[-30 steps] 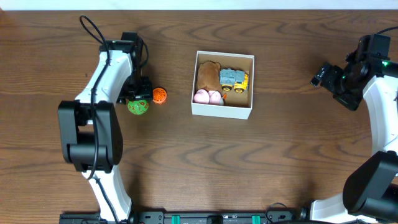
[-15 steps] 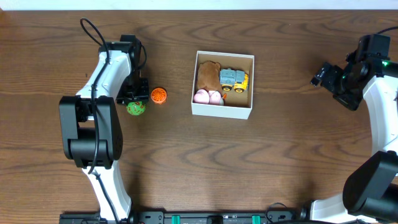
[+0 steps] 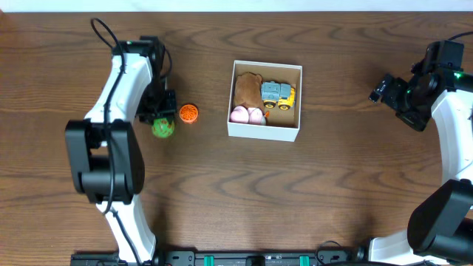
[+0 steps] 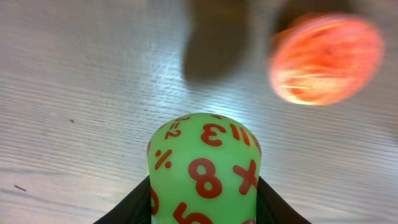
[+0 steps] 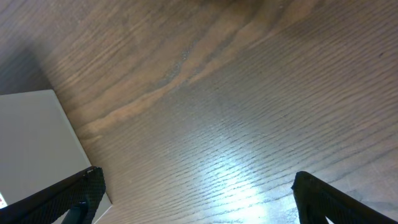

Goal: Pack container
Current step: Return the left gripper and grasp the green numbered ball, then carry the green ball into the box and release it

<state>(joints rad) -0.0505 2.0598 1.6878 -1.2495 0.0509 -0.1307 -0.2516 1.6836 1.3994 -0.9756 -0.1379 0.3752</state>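
The container [image 3: 264,131], a white-walled open box with a tan inside, sits mid-table. It holds a brown toy, a pink toy and a grey-and-yellow truck [image 3: 277,94]. My left gripper [image 3: 161,118] is shut on a green ball with red numbers [image 3: 163,128]; the ball fills the left wrist view [image 4: 204,171] between the black fingers. An orange ball [image 3: 189,113] lies on the table just right of it and also shows blurred in the left wrist view [image 4: 324,57]. My right gripper [image 3: 386,90] is open and empty at the far right, its fingers [image 5: 199,193] wide apart above bare wood.
The container's white wall [image 5: 31,143] shows at the left edge of the right wrist view. The dark wood table [image 3: 295,192] stretches around the box, and both arm bases stand at the front corners.
My left gripper has shifted slightly up and left with the green ball in it. The right arm, the box and the orange ball have not moved.
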